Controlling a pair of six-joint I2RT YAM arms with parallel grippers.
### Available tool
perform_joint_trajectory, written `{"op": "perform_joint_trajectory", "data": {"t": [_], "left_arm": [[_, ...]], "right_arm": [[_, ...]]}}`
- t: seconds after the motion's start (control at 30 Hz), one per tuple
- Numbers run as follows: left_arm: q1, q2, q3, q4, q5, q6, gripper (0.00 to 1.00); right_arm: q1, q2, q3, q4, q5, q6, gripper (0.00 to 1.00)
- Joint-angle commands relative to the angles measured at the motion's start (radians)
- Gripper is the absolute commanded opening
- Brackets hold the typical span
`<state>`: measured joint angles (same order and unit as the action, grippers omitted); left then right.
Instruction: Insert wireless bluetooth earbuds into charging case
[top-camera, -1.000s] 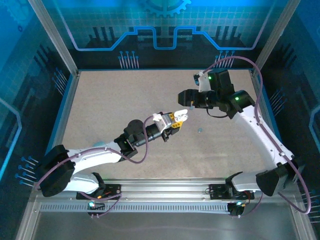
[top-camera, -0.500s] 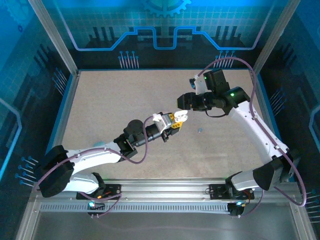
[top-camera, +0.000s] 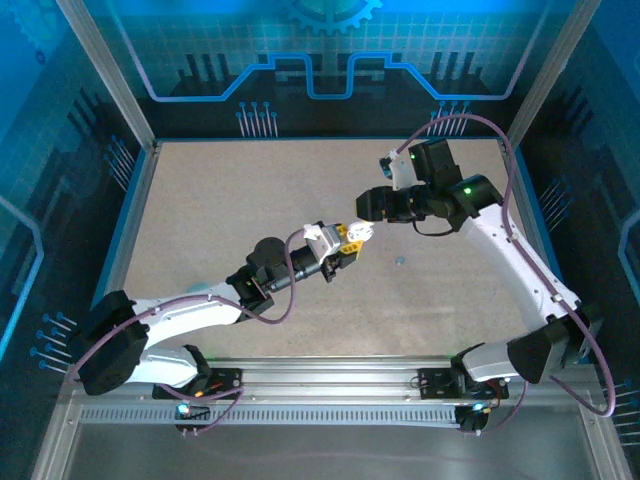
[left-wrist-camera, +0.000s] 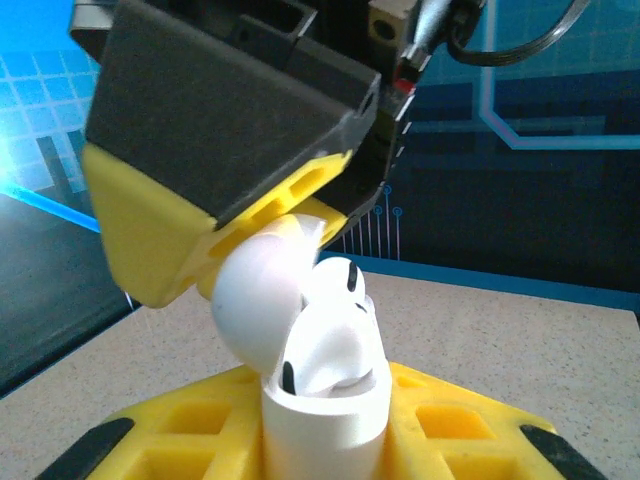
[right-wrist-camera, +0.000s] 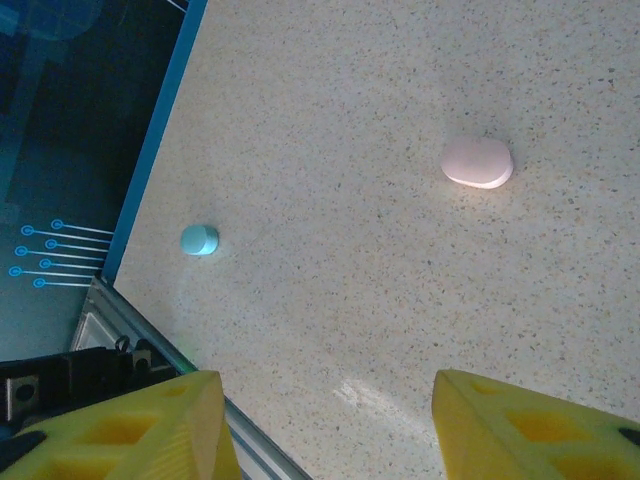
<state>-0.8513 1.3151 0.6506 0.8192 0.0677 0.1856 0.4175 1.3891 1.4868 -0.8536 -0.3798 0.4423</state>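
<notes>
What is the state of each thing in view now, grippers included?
white charging case: lid open.
earbud: sitting inside the case.
left gripper: shut on the case.
right gripper: open, empty.
pink piece: loose on the table.
pale blue piece: loose on the table.

The left wrist view's bottom edge cuts off the base of the white charging case (left-wrist-camera: 322, 410) and the left end effector (left-wrist-camera: 320, 445) gripping it. From above, a speck (top-camera: 400, 261) on the desk (top-camera: 220, 220) is too small to identify.
</notes>
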Motion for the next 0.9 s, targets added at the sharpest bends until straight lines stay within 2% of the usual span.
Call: {"op": "perform_joint_trajectory", "data": {"t": [0.0,0.27,0.43,0.6,0.73,0.87], "left_arm": [[0.012,-0.037,0.009,0.052,-0.026,-0.024,0.28],[0.017,-0.035,0.006,0.05,-0.032,-0.036,0.28],[0.03,-0.025,-0.001,0.021,-0.045,-0.075,0.28],[0.064,0.014,-0.008,-0.042,-0.049,-0.205,0.29],[0.088,0.074,0.008,-0.118,-0.048,-0.324,0.29],[0.118,0.148,0.075,-0.271,-0.036,-0.47,0.29]], "right_arm": [[-0.005,-0.028,-0.008,-0.042,-0.025,-0.024,0.58],[-0.006,-0.037,-0.017,-0.036,-0.007,-0.02,0.58],[-0.019,-0.078,-0.04,-0.012,0.103,0.009,0.62],[-0.1,-0.144,-0.124,0.013,0.232,0.097,0.64],[-0.181,-0.182,-0.201,0.034,0.188,0.143,0.64],[-0.207,-0.203,-0.259,0.067,0.152,0.168,0.64]]}}
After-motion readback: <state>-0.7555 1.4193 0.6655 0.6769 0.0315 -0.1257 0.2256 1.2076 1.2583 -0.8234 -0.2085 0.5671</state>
